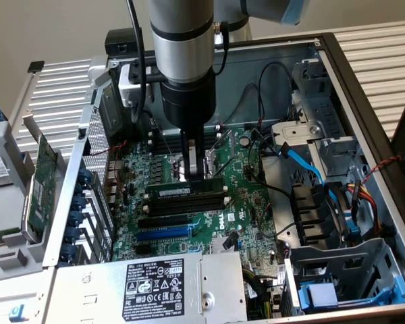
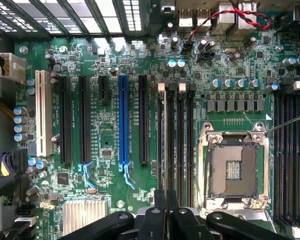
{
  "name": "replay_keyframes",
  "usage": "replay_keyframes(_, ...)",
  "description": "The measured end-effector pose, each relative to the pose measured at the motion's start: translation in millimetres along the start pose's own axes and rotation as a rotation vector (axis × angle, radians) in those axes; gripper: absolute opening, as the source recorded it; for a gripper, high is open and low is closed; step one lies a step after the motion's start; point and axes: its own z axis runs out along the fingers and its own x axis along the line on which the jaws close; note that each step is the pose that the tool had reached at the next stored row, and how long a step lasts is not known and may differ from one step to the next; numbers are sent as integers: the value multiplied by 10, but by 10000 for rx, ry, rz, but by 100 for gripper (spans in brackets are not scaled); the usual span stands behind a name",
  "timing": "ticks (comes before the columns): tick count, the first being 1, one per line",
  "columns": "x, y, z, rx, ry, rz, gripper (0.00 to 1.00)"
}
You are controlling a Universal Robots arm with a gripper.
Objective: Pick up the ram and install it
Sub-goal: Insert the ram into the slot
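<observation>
Exterior view from where I'm standing: the arm [image 1: 182, 47] comes straight down into the open computer case [image 1: 341, 81]. Its gripper [image 1: 200, 175] sits low over the motherboard [image 1: 253, 206], right at the bank of black memory slots [image 1: 189, 204]. The ram [image 1: 179, 192] stands on its long edge at the far side of that bank. Its white label faces the near side, and its length runs from the exterior view's left to the exterior view's right. The gripper meets it from above, on the top edge and close to the stick's middle. It is closed on that edge, pinching the thin stick across its thickness. The other slots, just on the near side of the ram, hold no sticks. A blue slot [image 1: 163, 233] lies nearer still, and a power supply [image 1: 155, 287] with a black label fills the near corner. A green expansion card [image 1: 44, 182] lies outside the case at the exterior view's left, well apart from the gripper. In the wrist view the two fingers [image 2: 160, 207] show only a hairline gap between them and line up with the slots. The processor socket [image 2: 235, 170] lies just beside those slots.
</observation>
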Motion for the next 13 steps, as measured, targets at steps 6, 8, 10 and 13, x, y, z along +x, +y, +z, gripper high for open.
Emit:
replay_keyframes(6, 0, 15, 10, 50, -2, -25, 13)
replay_keyframes(8, 0, 20, 12, 99, -6, -41, 13)
replay_keyframes(10, 1, 23, 16, 112, -9, -46, 13)
replay_keyframes(13, 2, 23, 28, 112, -5, -47, 13)
